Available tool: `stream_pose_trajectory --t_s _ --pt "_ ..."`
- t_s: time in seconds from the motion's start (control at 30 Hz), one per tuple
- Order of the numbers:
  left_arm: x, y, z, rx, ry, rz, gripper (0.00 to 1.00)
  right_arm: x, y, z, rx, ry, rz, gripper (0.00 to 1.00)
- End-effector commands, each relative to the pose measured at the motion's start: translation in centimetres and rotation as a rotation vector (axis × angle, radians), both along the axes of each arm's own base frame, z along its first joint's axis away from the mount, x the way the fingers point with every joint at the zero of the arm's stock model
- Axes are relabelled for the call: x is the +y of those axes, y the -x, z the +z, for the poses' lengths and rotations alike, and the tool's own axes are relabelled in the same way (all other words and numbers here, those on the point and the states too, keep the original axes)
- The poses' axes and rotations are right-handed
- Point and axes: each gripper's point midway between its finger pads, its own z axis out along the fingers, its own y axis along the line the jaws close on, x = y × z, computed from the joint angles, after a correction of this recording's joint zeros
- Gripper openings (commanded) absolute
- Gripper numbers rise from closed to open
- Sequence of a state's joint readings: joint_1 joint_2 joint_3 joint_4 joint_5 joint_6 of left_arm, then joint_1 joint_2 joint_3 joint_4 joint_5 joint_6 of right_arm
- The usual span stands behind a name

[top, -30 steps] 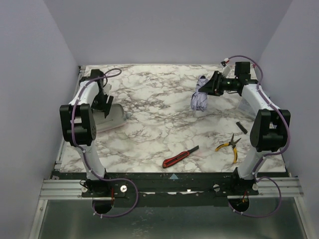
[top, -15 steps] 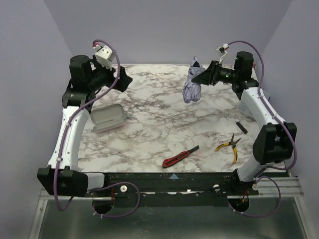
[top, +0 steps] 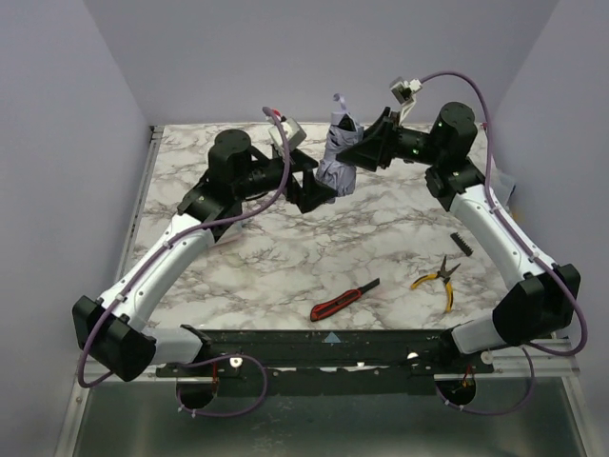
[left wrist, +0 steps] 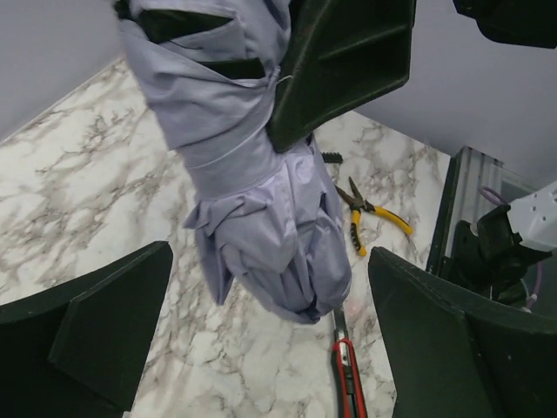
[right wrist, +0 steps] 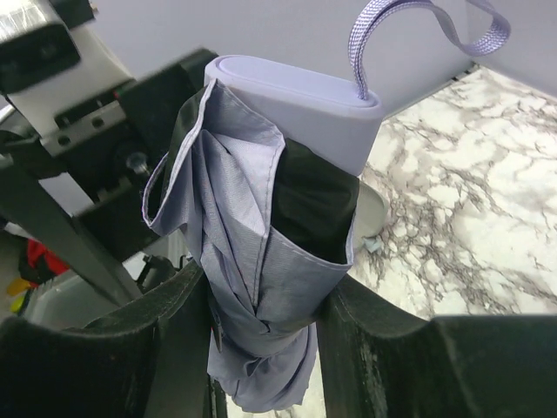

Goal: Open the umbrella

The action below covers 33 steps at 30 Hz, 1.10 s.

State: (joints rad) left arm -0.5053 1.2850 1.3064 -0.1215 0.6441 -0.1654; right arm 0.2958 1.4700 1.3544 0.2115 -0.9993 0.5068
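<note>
The folded lavender umbrella (top: pixel 338 160) hangs upright in the air over the far middle of the table, handle end up. My right gripper (top: pixel 357 152) is shut on the umbrella's folded fabric (right wrist: pixel 261 296); the lavender block handle (right wrist: pixel 300 100) and its wrist cord (right wrist: pixel 418 26) stick out above the fingers. My left gripper (top: pixel 319 190) is open just left of and below the umbrella. In the left wrist view the umbrella's lower end (left wrist: pixel 278 252) hangs between my two spread fingers (left wrist: pixel 96 322), touching neither.
A red-and-black utility knife (top: pixel 343 299) lies near the front middle of the marble table (top: pixel 285 257). Yellow-handled pliers (top: pixel 436 277) and a small black comb-like piece (top: pixel 461 242) lie at the right. Lavender walls close in the back and sides.
The left arm swung from the far left to the middle, its open gripper now under the umbrella. The right gripper lifted the umbrella higher and carried it a little left.
</note>
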Motion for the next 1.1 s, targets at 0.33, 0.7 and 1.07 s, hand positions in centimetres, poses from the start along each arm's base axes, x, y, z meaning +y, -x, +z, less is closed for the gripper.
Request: stream_pose_trajectory --t_s 0.33,0.7,1.07 --pt "-3.5 0.9 -1.0 -0.006 0.061 -0.031 0.68 2.3 2.9 3.7 -0.136 -0.063 0.002 0.0" --pt "-4.2 6.0 1.1 -0.068 0.215 -0.317 0.0 2.6 2.5 2.6 -0.027 -0.09 0.001 0.67" --pt "-4.5 6.8 3.2 0.041 0.337 -0.388 0.0 4.1 3.6 2.0 0.019 -0.132 0.11 0.66"
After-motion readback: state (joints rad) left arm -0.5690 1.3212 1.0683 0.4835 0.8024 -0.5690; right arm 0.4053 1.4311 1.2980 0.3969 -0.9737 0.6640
